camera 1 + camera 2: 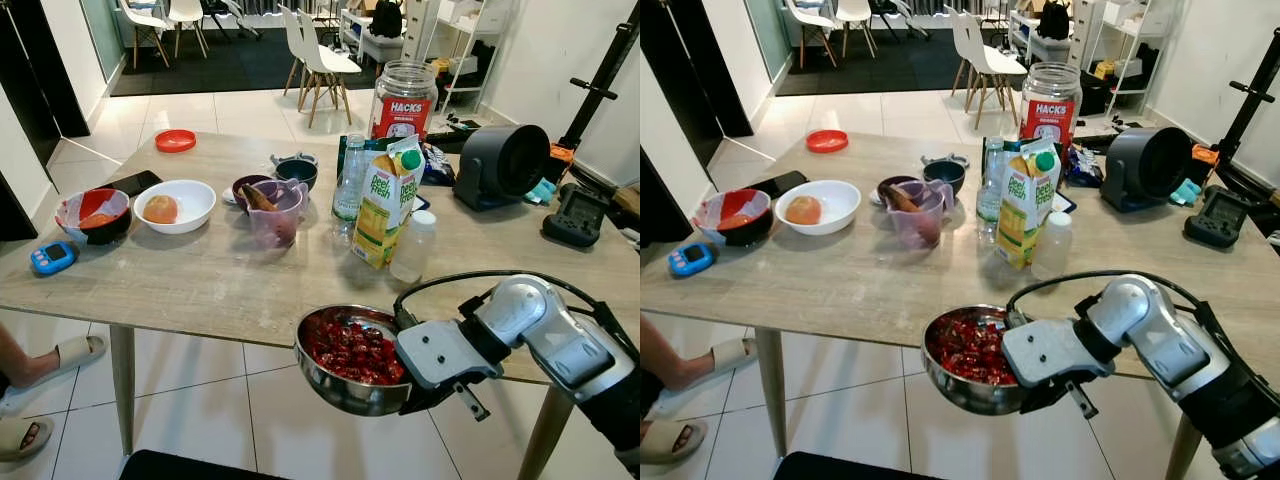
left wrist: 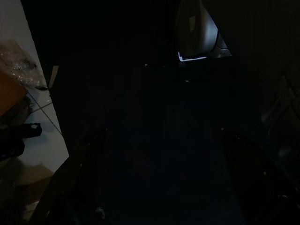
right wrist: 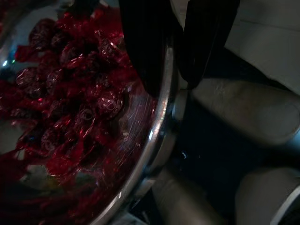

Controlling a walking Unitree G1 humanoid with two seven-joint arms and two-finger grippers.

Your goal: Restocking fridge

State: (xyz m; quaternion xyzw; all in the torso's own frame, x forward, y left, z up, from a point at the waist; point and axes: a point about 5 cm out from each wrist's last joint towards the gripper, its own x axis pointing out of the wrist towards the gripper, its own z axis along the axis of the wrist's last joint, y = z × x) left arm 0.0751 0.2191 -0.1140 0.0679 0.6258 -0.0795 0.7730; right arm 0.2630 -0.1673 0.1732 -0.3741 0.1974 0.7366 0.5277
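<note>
Steel gleams in the head views: the right gripper (image 1: 402, 372) pinches the rim of a metal bowl (image 1: 335, 385) of red wrapped sweets (image 1: 350, 350), held off the near edge of the wooden table (image 1: 200, 280), above the tiled floor. On the table stand a juice carton (image 1: 386, 205), a water bottle (image 1: 349, 180), a purple jug (image 1: 275, 213) and a white bowl (image 1: 176, 206).

The right wrist view adds the grip itself: one black finger (image 3: 145, 42) inside the rim, the other outside, jaws narrow on the bowl's wall.

The left wrist view is nearly black; the left gripper's jaws cannot be judged.
</note>
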